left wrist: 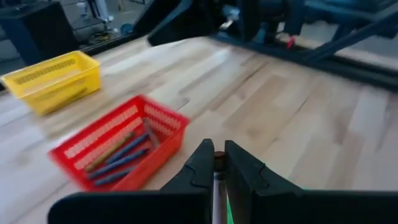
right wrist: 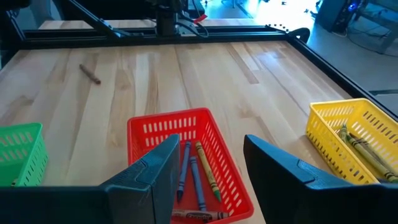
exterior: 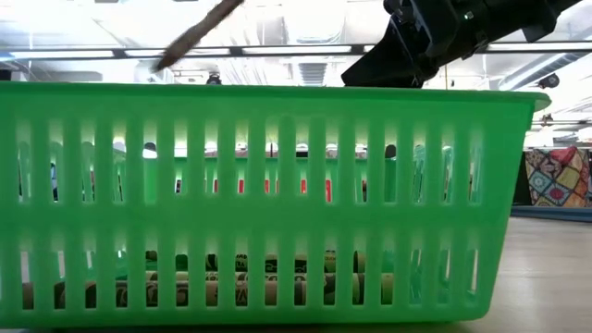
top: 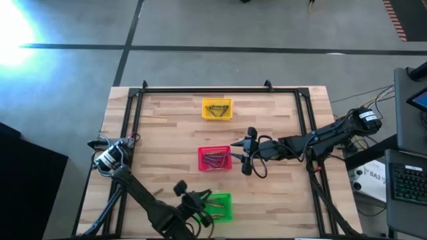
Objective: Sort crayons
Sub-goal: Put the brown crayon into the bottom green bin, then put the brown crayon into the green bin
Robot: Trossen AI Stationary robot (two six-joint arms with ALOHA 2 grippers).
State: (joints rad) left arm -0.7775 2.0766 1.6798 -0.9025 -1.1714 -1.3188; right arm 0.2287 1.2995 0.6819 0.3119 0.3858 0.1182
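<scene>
My left gripper (top: 204,199) is near the table's front edge, above the green basket (top: 219,207), shut on a crayon (left wrist: 217,180). Several crayons (exterior: 231,289) lie on that basket's floor. A thin brownish stick (exterior: 198,33) slants above its rim; whether it is the held crayon I cannot tell. My right gripper (right wrist: 211,177) hangs open just right of the red basket (right wrist: 168,127), which holds a few crayons (right wrist: 200,167). More crayons (right wrist: 362,147) lie in the yellow basket (right wrist: 329,118). One loose crayon (right wrist: 90,73) rests flat on the wood. My left gripper pinches the crayon between its two fingers. The crayon's dark end (left wrist: 218,155) shows at the fingertips, and its shaft runs back along the gap, so the fingers lie along it. It is lifted clear, with green showing below it.
The three baskets stand in a row from the far edge to the near edge: yellow (top: 217,109), red (top: 215,158), green. A black frame (top: 200,90) borders the tabletop. Bare wood lies to the left of the baskets, around the loose crayon (top: 158,192).
</scene>
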